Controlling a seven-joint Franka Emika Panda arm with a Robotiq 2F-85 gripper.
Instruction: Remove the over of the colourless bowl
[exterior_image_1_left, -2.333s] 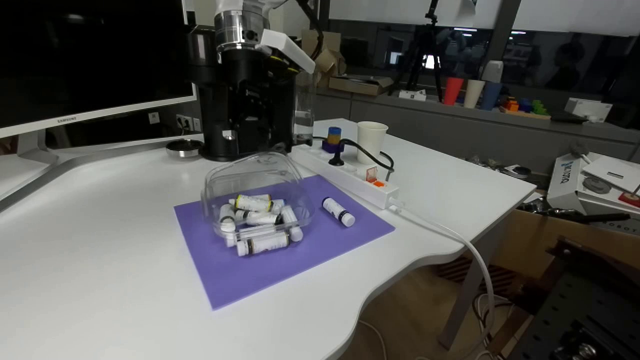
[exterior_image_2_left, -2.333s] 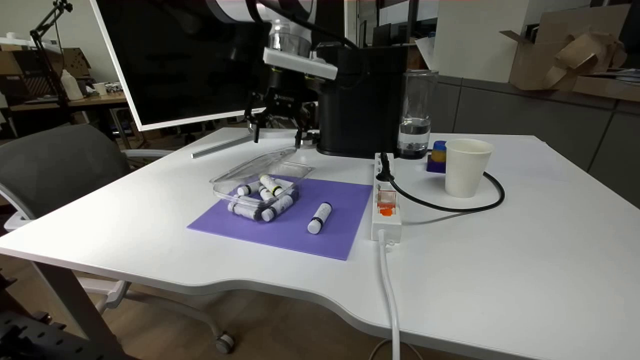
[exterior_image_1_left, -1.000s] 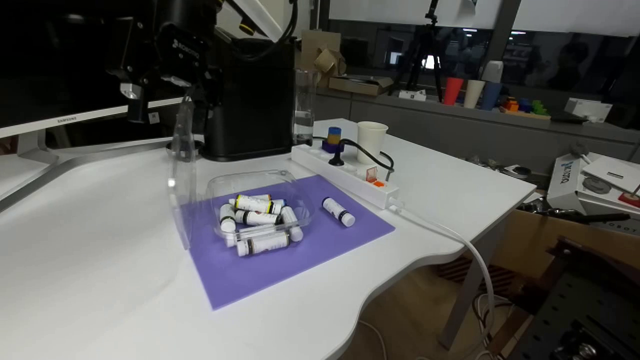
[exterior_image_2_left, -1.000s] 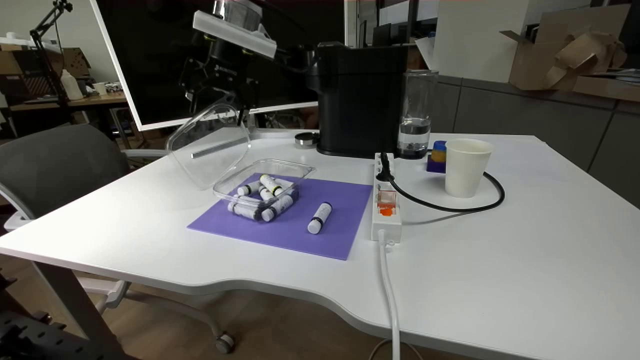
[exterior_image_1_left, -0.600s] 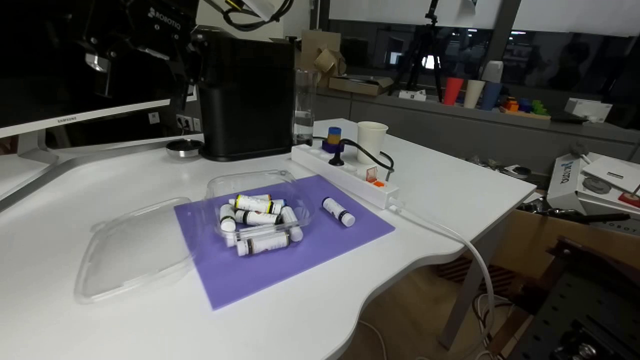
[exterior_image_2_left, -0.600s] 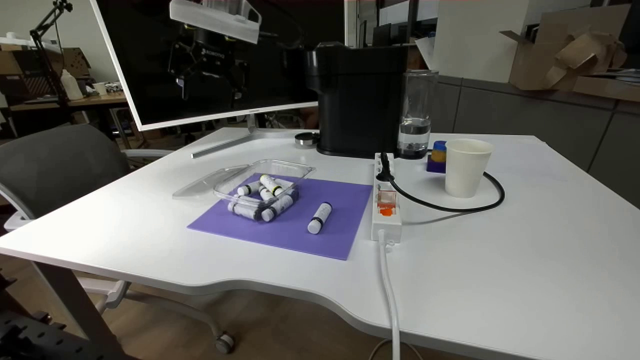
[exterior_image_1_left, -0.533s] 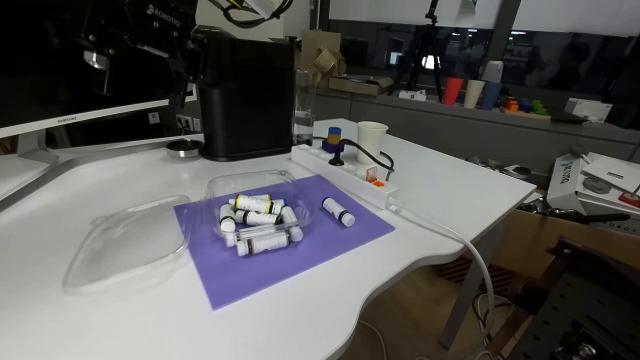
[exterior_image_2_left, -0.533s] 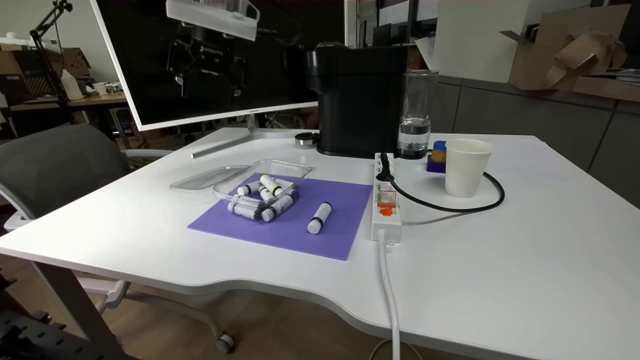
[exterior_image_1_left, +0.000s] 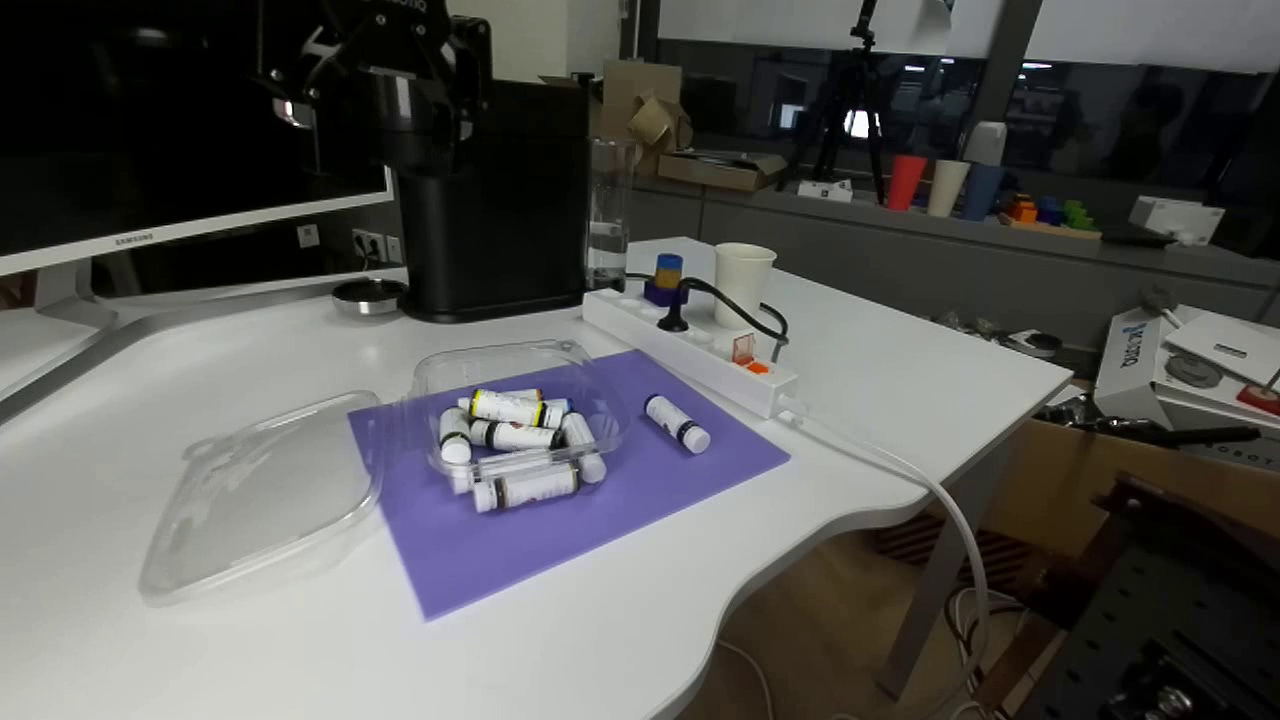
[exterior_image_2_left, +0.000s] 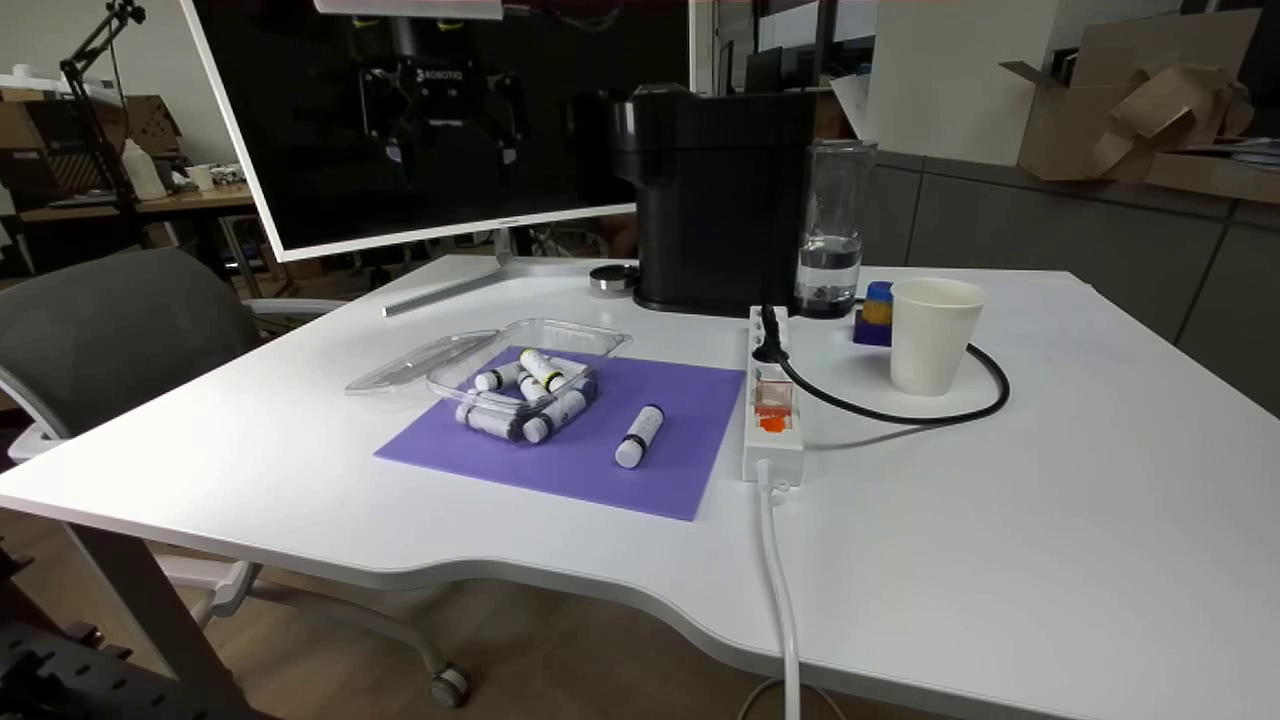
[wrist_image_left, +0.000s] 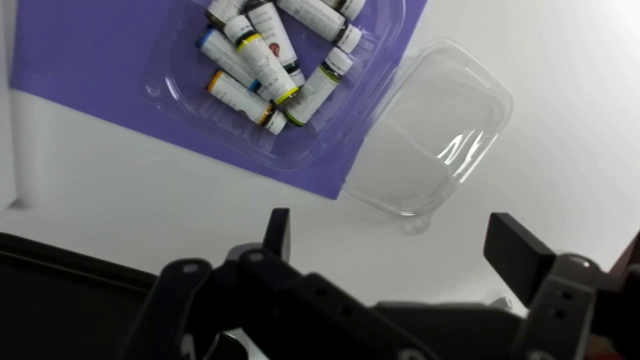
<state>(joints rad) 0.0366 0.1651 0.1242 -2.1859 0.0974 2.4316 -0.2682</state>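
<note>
1. While the black two-fingered gripper (wrist_image_left: 390, 232) hangs spread, the clear rounded plastic lid (wrist_image_left: 425, 135) lies beside the purple rectangular mat (wrist_image_left: 80, 55).
2. Probably light, springy, slippery; pinch its small clear tab (wrist_image_left: 416, 225).

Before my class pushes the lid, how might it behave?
Probably light and bendy: the lid looks like thin clear plastic. Perhaps slippery: its surface shows glossy glints. It might tug the bowl, since their facing edges lie close; whether a hinge joins them, I can't tell.

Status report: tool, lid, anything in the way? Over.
Tool open, grasping nothing. Clear lid open beside the bowl. Black machine beside tool in wrist view, possible obstacle.
</note>
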